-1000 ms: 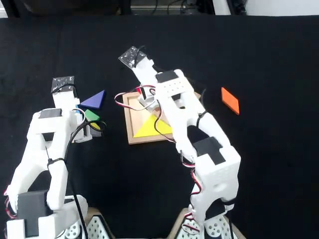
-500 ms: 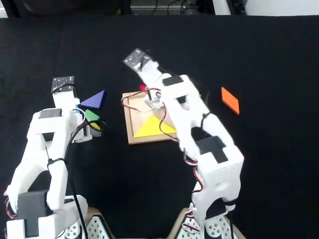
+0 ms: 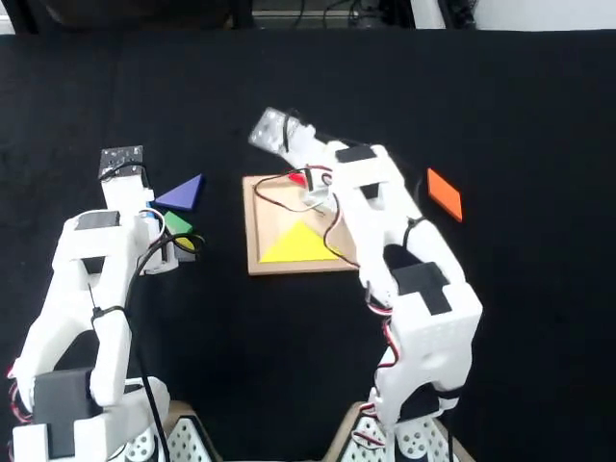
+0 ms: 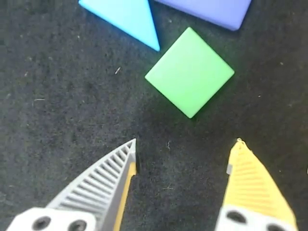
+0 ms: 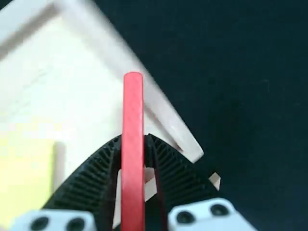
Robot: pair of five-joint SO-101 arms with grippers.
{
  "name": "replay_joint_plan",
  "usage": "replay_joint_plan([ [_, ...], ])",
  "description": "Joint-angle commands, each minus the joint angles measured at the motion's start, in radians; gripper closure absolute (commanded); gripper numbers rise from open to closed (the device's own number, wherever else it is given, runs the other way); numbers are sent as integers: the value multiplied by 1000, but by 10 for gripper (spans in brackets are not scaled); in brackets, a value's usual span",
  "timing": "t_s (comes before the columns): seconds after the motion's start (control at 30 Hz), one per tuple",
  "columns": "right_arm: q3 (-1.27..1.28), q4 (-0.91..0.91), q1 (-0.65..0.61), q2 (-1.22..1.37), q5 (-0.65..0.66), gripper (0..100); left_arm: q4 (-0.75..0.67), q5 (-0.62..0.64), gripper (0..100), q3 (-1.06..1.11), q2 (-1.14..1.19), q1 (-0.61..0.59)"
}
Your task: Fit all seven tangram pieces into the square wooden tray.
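Right pincer (image 5: 134, 140): grips a red piece (image 5: 133, 110) on edge between both fingers and hangs it above the wooden tray (image 5: 166, 122), close to a corner of the rim. Below and back from that pincer, toward its own arm: yellow triangle (image 3: 294, 245) flat on the tray floor, seemingly the one piece seated so far. Off to that pincer's outer side, well apart on the black cloth (image 3: 520, 115): orange piece (image 3: 444, 193), untouched.

Left pincer (image 4: 183, 144): stands wide open and empty, tips low over the cloth. Just ahead of its tips: green square (image 4: 189, 72), touching neither finger. Beyond that: light blue triangle (image 4: 125, 17) and purple piece (image 4: 207, 9), near each other.

Judging by all this: early going. One piece in, a second in hand and not yet laid, four more loose outside the tray. Likely needs the red piece tipped flat before seating it beside the yellow one.
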Motion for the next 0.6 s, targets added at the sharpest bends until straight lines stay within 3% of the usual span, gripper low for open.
replay_joint_plan([
  [0.0, -48, 97, 40, -87, 224, 987, -11, -11, 694, -5, -32, -5],
  [0.13, -110, 92, 46, -128, 141, 987, -11, -11, 694, -5, -32, -5],
  [0.4, -76, 49, 49, -289, -445, 987, -11, -11, 694, -5, -32, -5],
  [0.57, 81, -68, 64, -320, -655, 987, -11, -11, 694, -5, -32, -5],
])
